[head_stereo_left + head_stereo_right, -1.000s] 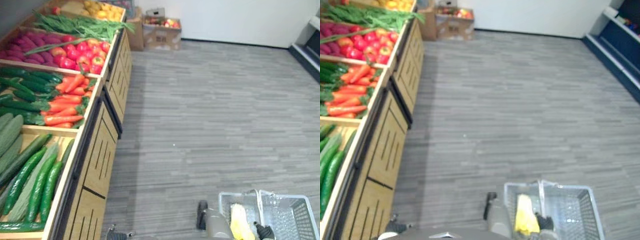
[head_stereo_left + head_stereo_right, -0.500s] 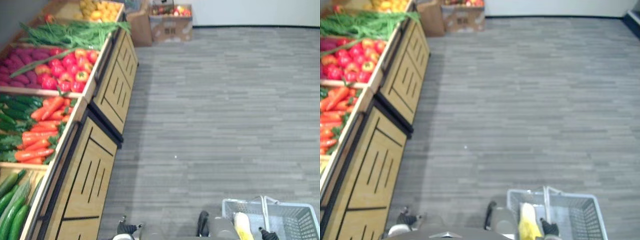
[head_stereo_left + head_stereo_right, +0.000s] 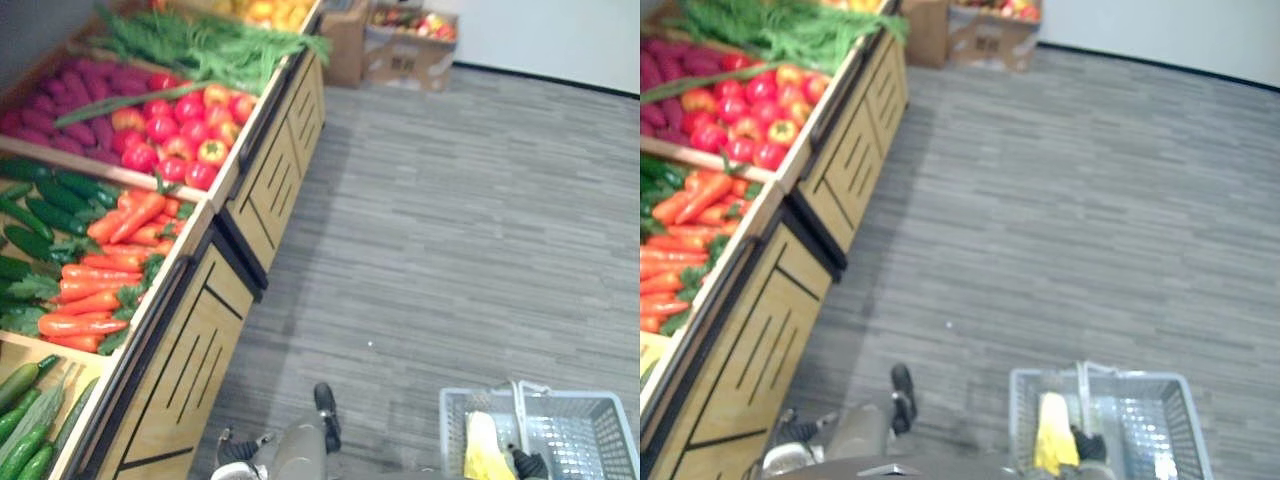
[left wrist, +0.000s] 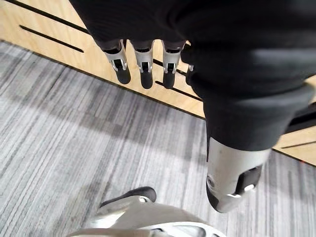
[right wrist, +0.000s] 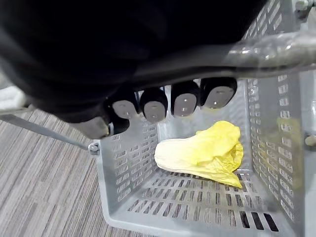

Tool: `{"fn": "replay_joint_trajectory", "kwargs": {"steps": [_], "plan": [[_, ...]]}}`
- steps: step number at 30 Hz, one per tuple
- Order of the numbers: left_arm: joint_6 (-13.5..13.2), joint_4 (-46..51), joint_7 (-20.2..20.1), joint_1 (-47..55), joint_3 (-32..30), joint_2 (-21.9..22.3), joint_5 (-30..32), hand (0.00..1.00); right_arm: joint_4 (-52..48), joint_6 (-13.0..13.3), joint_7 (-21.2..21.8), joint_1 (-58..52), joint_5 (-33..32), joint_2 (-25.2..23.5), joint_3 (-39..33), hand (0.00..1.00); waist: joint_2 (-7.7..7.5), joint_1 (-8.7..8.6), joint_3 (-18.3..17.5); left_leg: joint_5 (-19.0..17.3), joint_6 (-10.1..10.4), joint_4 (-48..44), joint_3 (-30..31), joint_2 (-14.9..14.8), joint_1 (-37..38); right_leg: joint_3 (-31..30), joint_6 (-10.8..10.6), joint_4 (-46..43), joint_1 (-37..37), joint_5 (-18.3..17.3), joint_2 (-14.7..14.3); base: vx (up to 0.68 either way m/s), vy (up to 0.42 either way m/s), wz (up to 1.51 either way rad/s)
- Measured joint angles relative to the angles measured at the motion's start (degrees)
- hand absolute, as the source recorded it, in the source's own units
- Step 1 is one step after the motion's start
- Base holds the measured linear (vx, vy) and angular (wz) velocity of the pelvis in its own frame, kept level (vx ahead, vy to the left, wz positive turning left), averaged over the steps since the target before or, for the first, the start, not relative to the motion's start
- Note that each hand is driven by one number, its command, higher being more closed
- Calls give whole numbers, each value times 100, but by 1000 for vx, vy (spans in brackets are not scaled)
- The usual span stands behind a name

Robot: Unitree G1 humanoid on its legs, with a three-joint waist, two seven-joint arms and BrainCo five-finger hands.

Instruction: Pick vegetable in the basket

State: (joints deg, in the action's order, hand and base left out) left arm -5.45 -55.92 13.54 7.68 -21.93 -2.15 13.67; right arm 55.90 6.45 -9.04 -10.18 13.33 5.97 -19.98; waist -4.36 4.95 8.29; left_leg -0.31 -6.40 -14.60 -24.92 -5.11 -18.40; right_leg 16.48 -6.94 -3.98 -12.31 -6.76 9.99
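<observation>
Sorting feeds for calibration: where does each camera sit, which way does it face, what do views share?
Left eye view: head-mounted, looking down at the wooden produce stand, grey striped floor and grey plastic basket, with the right hand at it.
Right eye view: beside it, same scene, including orange carrots.
Left wrist view: along the open left hand, toward the stand's panel and floor.
Right wrist view: along the right hand curled round the handle, into the basket; its pale yellow cabbage shows in both eye views.

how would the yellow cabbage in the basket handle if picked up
The yellow cabbage looks leafy, so probably light and soft at the leaf end, firmer at its pale base. It lies loose on its side in the grey basket, so it may slide if pushed.
</observation>
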Motion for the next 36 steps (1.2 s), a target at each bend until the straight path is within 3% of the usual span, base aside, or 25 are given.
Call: {"fn": "replay_joint_trajectory", "kwargs": {"steps": [2, 4, 5, 6, 7, 8, 9, 10, 11, 13, 15, 16, 20, 23, 24, 25, 26, 27, 28, 30, 33, 34, 36], "plan": [[0, -5, -8, 64, 25, -9, 7, 0, 5, 21, 3, 22, 41, 10, 43, 100, -48, 54, -69, -98, -29, 112, -145, 61, 197, -326, -26, -253, 37, 305, 19, 269, 183, 8], [59, -101, -14, 157, 106, -85, 15, 0, 153, 137, 2, 112, 33, 75, 27, 100, -130, 6, -232, -281, 101, 619, 27, 290, 550, -580, -83, -1730, 603, 366, 186, 272, 207, 31], [68, -121, -18, 182, 183, -182, 15, 0, 169, 143, 2, 140, 26, 87, 18, 100, -168, -9, -239, -310, 105, 721, 82, 369, 681, -657, -301, -2331, 839, 496, 286, 278, 202, 46], [76, -123, -34, 274, 368, -265, 17, 0, 196, 137, 0, 167, 16, 105, 8, 100, -245, -40, -244, -341, 105, 892, 188, 499, 985, -901, -606, -3387, 1260, 1057, 408, 235, 146, 61], [99, -112, -37, 332, 506, -353, 18, 0, 282, 138, 0, 153, 16, 116, 20, 100, -266, -135, -249, -400, 115, 967, 417, 585, 1220, -1083, -738, -4333, 1589, 1416, 407, 271, 109, 63], [106, -114, -38, 335, 532, -374, 17, 0, 320, 140, 1, 155, 17, 110, 30, 100, -276, -160, -255, -421, 126, 968, 487, 598, 1273, -1087, -719, -4568, 1681, 1402, 400, 288, 75, 90], [105, -104, -42, 329, 625, -438, 17, 0, 377, 128, 3, 152, 19, 91, 77, 100, -274, -190, -256, -497, 128, 1011, 754, 614, 1531, -1042, -564, -5329, 2062, 1192, 308, 333, 61, 86], [102, -88, -40, 322, 656, -444, 16, 0, 423, 121, 4, 156, 20, 96, 84, 100, -254, -194, -245, -554, 154, 1063, 948, 617, 1703, -899, -468, -5538, 2350, 761, 225, 249, 34, 91], [103, -73, -40, 323, 671, -444, 16, 0, 444, 122, 5, 168, 20, 96, 76, 100, -246, -199, -241, -585, 152, 1062, 1031, 618, 1755, -810, -451, -5496, 2459, 526, 204, 226, -7, 85], [105, -62, -40, 336, 602, -424, 13, 0, 577, 120, 10, 199, 11, 99, -29, 100, -236, -289, -239, -730, 116, 1049, 1522, 662, 1919, -420, -186, -4654, 2713, -32, 195, 242, -58, 106], [107, -67, -42, 332, 438, -371, 12, 0, 643, 90, 18, 220, 12, 97, -120, 100, -195, -312, -229, -812, 101, 1019, 1888, 650, 1995, -389, -77, -3818, 2787, -104, 116, 281, -112, 110], [106, -70, -88, 317, 200, -291, 5, 0, 736, 36, 41, 239, 14, 97, -254, 100, -113, -306, -195, -884, 101, 965, 2260, 569, 2068, -521, -70, -2851, 2786, -97, -23, 356, -166, 117], [113, -118, -242, 365, -214, -156, -2, 0, 782, -81, 89, 223, 16, 81, -576, 100, 134, -299, -143, -1268, 435, 635, 3078, 169, 2228, -1188, -99, -1167, 2817, -23, -360, 468, -306, 116], [110, -113, -264, 335, -531, -42, -4, 0, 678, -127, 144, 50, 24, 37, -666, 100, 108, -267, -138, -1767, 786, 383, 3850, -32, 2302, -1485, -207, -526, 2794, 65, -279, 425, -499, 139], [105, -104, -268, 331, -550, -40, -5, 0, 598, -129, 216, -41, 34, -8, -668, 100, -33, -255, -179, -1972, 954, 311, 4164, 6, 2296, -1769, -236, -388, 2759, 72, -183, 420, -612, 131], [117, -125, -270, 303, -555, -54, -6, 0, 580, -137, 221, -35, 41, -8, -675, 100, -25, -256, -180, -2055, 1045, 299, 4307, -57, 2306, -1797, -400, -551, 2781, 497, -219, 357, -512, 141], [116, -142, -289, 272, -516, 47, -5, 0, 562, -139, 218, -9, 46, -2, -710, 100, 69, -299, -171, -2036, 1095, 283, 4462, -218, 2264, -1662, -328, -934, 2859, 544, -334, 401, -556, 133], [110, -160, -299, 242, -543, 154, -5, 0, 556, -139, 217, 40, 48, 106, -785, 100, 227, -297, -182, -1858, 1109, 230, 4436, -385, 2143, -1334, -96, -1303, 2936, 208, -380, 444, -595, 150], [109, -213, -298, 263, -543, 181, -6, 0, 572, -139, 220, 171, 152, 232, -819, 100, 353, -246, -185, -1473, 1257, 275, 4446, -528, 2078, -1031, 83, -1535, 2914, 50, -391, 421, -564, 115], [110, -302, -297, 295, -511, 188, -6, 0, 575, -99, 227, 338, 261, 368, -660, 100, 436, -264, -203, -1044, 1389, 311, 4458, -697, 1930, -643, 280, -1611, 2802, -65, -418, 308, -395, 87], [99, -305, -341, 254, -291, 145, -19, 0, 580, -12, 307, 451, 419, 438, -620, 100, 419, -382, -164, -416, 1494, 343, 4302, -869, 1642, 91, 512, -1493, 2431, -201, -357, 303, -372, 136], [98, -308, -367, 238, -142, 81, -120, 0, 587, -13, 309, 442, 414, 456, -644, 100, 375, -432, -139, -237, 1512, 336, 3830, -901, 1533, 406, 533, -1343, 2175, -213, -288, 213, -245, 172], [100, -310, -364, 239, 7, 37, -236, 0, 589, -13, 310, 450, 415, 508, -645, 100, 368, -449, -135, -239, 1523, 362, 2975, -847, 1412, 628, 533, -1212, 1953, -213, -198, 128, -106, 131]]}}
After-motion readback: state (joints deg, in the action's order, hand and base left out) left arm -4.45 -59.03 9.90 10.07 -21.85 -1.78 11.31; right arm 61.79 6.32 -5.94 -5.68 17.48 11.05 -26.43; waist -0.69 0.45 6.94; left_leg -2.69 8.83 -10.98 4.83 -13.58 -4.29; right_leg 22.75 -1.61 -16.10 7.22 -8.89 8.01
